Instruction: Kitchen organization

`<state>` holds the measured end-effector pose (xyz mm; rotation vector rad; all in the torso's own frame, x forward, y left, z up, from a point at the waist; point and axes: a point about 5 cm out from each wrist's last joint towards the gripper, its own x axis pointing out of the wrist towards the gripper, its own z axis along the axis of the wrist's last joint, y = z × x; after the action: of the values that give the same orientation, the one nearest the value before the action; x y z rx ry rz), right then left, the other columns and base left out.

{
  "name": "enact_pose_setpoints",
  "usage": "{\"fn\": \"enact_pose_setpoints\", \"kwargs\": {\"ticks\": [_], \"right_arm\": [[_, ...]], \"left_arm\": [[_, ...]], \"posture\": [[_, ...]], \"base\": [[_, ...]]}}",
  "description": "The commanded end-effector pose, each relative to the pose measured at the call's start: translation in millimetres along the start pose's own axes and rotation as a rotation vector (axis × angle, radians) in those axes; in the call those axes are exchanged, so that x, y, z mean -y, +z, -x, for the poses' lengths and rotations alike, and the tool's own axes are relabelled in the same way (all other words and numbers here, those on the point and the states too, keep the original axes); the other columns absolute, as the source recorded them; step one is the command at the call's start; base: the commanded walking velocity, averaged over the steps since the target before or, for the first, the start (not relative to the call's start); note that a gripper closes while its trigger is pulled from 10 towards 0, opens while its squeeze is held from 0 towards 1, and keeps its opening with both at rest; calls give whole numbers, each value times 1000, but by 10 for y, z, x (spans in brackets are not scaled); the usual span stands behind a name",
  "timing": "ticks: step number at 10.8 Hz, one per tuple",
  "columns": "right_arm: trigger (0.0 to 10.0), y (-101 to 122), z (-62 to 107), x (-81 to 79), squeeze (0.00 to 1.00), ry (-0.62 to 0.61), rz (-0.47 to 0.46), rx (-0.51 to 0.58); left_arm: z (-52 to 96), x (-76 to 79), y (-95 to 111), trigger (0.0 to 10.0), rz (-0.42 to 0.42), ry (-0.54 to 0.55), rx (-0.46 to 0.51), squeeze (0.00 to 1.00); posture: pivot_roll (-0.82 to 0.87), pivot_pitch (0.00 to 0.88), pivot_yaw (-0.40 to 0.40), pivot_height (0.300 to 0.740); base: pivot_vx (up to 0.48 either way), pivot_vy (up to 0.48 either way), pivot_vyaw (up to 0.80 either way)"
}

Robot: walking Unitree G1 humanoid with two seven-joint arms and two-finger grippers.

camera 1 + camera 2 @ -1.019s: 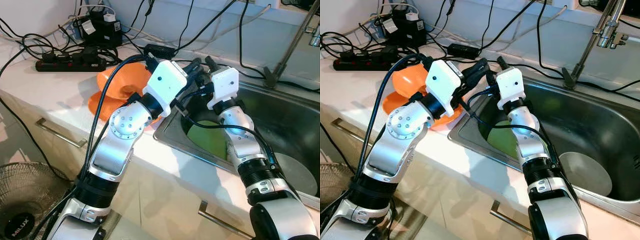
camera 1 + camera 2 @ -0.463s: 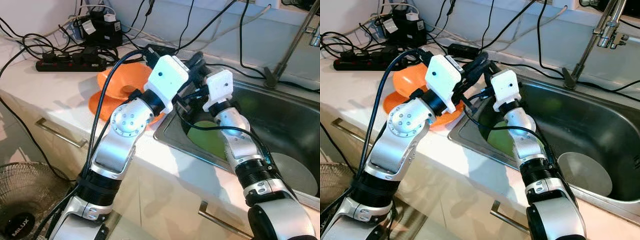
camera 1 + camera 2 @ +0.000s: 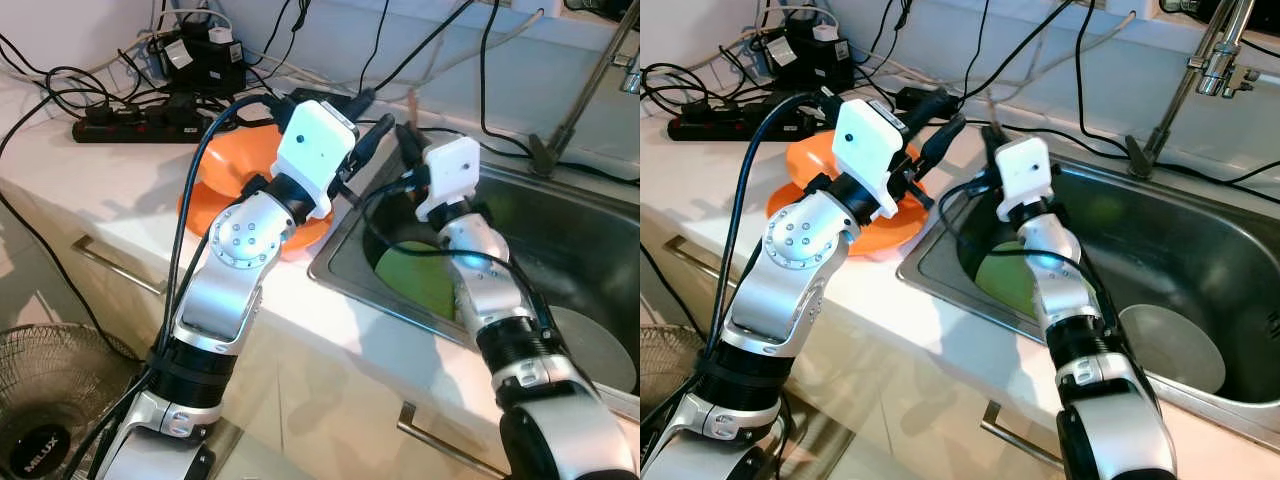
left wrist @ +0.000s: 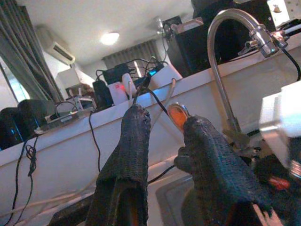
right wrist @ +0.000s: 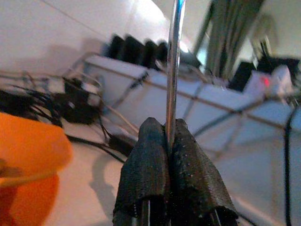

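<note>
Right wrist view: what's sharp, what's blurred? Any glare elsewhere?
Right wrist view: the right claw is fairly sharp, shut on a thin metal rod that catches a bright streak; the orange bowl and the cables behind are soft. Left wrist view: the ceiling light blows out and the faucet glints. Left eye view: evenly lit, with arm shadows on the counter.

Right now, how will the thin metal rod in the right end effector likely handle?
The rod looks straight along its visible length, so it is probably stiff. It is shiny and smooth, and the right end effector only pinches it at the tips, so it may slip or pivot. Being thin, it's likely light.
</note>
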<state>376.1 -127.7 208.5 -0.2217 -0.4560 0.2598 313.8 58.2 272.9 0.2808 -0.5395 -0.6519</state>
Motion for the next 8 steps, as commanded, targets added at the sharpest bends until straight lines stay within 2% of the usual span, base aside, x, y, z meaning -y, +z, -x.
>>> {"fn": "enact_pose_setpoints", "kwargs": {"ticks": [1,3,4,5,6,7,8], "right_arm": [[0,33,-56,136,0,-57,-10,-10],[0,-50,-99,320,0,-123,9,-102],[0,-133,-93,432,0,-173,7,-186],[471,-265,-46,582,0,-260,5,-318],[10000,-331,-11,631,0,-293,12,-384],[10000,-437,55,686,0,-325,-6,-487],[10000,-493,91,685,0,-326,-6,-536]], "left_arm": [[4,-20,-2,10000,7,15,-6,1000],[30,-29,-29,10000,19,24,-27,1000],[51,-5,-62,10000,35,3,-51,0],[98,64,-137,10000,61,-53,-108,0],[137,111,-200,10000,67,-87,-151,0],[236,211,-358,10000,86,-146,-248,0],[283,253,-442,10000,92,-162,-296,0]], "posture": [[238,0,-49,740],[240,0,-51,740],[244,0,-52,740],[249,0,-53,740],[254,0,-55,740],[256,0,-56,740],[255,0,-57,740]], "base": [[0,0,0],[0,0,0],[0,0,0],[0,0,0],[0,0,0],[0,0,0],[0,0,0]]}}
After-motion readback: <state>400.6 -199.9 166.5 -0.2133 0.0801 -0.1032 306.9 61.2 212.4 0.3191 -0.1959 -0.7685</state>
